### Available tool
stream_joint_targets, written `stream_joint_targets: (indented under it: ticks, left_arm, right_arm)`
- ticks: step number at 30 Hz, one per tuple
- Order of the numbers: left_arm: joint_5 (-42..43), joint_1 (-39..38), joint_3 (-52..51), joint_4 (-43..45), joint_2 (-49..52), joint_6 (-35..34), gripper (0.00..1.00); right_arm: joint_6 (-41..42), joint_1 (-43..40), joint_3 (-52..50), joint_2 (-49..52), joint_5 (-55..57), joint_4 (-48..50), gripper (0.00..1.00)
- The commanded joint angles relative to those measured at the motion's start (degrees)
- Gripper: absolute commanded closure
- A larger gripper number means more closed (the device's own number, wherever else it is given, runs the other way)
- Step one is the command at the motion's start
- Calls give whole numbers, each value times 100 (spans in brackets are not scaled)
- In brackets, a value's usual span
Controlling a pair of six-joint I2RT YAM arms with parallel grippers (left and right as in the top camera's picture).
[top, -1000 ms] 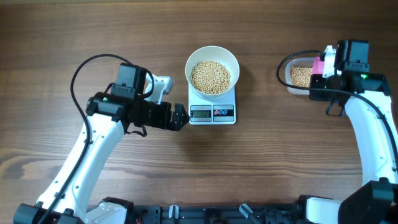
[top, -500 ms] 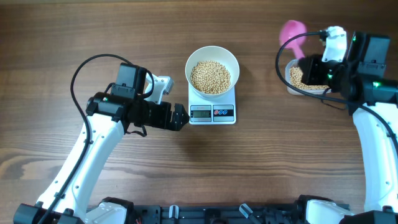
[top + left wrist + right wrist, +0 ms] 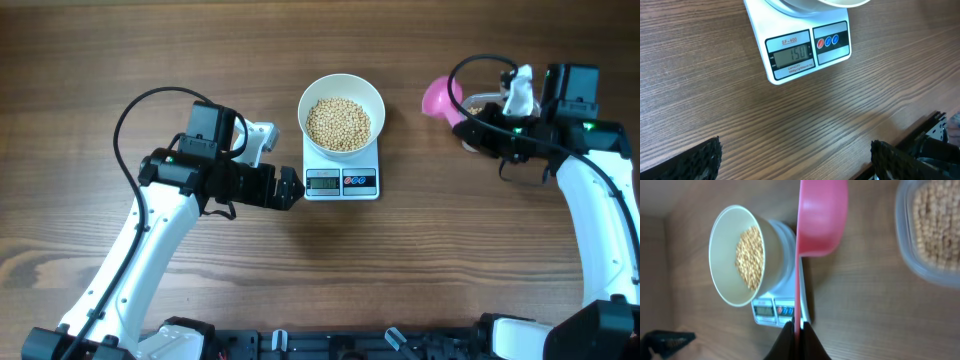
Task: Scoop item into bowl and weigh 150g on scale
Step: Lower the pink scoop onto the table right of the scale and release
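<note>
The right hand [image 3: 798, 334] was closed on the thin handle of the pink scoop [image 3: 822, 215], which was held out ahead of it above the counter [image 3: 865, 305]. No beans were seen in the scoop. On one side of it lay the clear tub [image 3: 904, 240]. On the other side, further out, the white bowl [image 3: 722, 245] of beans [image 3: 750, 255] stood on the scale [image 3: 775, 311]. The left hand [image 3: 290, 188] was held wide open and empty, just beside the scale, whose display [image 3: 795, 52] appeared to read 150. The target weight was judged to be reached. Next, the scoop should be put down clear of the bowl, with nothing added.
</note>
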Motion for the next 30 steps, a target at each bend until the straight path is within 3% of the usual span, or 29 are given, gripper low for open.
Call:
stream_joint_targets:
  ticks: [1,7,17,30]
  left_arm:
    - [-17,-26,81,15,50,109,0]
    - [-17,-26,81,15,50,109,0]
    - [-17,-26,81,15,50,109,0]
    - [-17,-26,81,15,50,109,0]
  right_arm:
    - [608,57,-26,37,-98,-431,96]
    - [938,254,-31,37,424,-1154,96]
    - [1517,603,-90,39,1491,-1294,96]
    - [1742,603,-1213,50,39,326,96]
